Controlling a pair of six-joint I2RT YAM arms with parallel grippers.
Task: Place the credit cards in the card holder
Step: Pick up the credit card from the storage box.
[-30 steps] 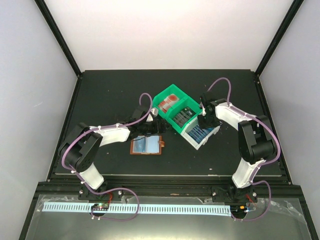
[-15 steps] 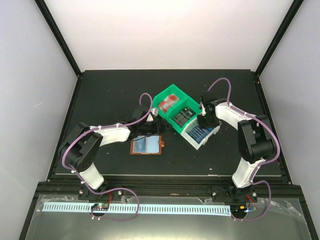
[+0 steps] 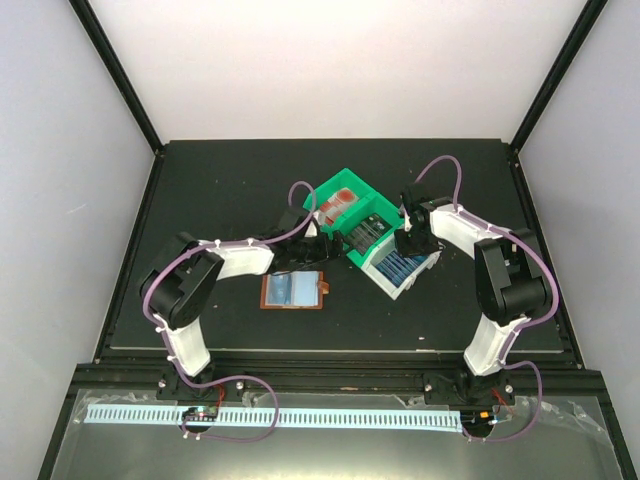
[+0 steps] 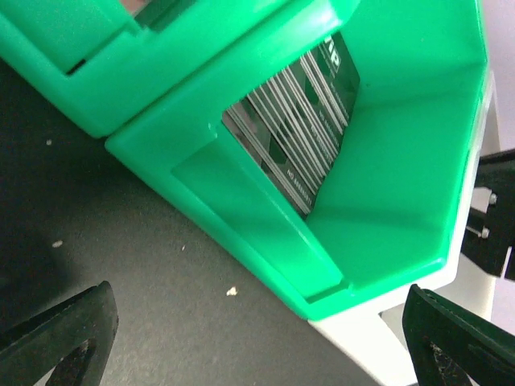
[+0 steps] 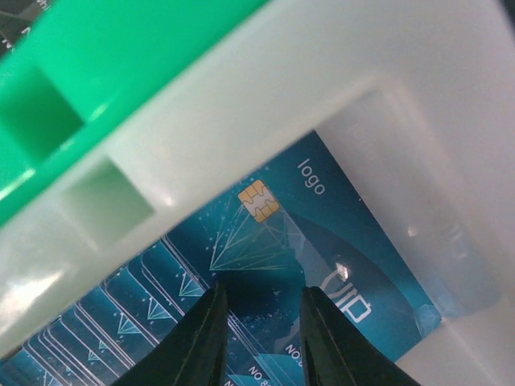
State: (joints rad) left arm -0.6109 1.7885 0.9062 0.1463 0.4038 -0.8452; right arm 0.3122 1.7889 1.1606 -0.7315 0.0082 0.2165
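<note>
The brown card holder (image 3: 295,291) lies open on the black table with a blue card showing in it. Dark credit cards (image 4: 299,121) stand packed in the green bin (image 4: 386,185), and red ones (image 3: 340,201) fill its far compartment. Blue credit cards (image 5: 273,241) fan out in the white bin (image 5: 241,96). My left gripper (image 4: 257,289) hangs wide open at the green bin's near corner, holding nothing. My right gripper (image 5: 261,293) is down inside the white bin, jaws a narrow gap apart over the top blue card. Its fingertips (image 5: 211,301) are at the card's face.
The green bin (image 3: 350,213) and white bin (image 3: 402,266) stand edge to edge at the table's middle. The white bin's rim (image 4: 378,338) is near my left gripper. The card holder lies to the left of both bins, near my left forearm (image 3: 245,260).
My left arm has swung right, its gripper coming from above the card holder to the green bin's corner. My right gripper has stayed in the white bin and its jaws have narrowed.
</note>
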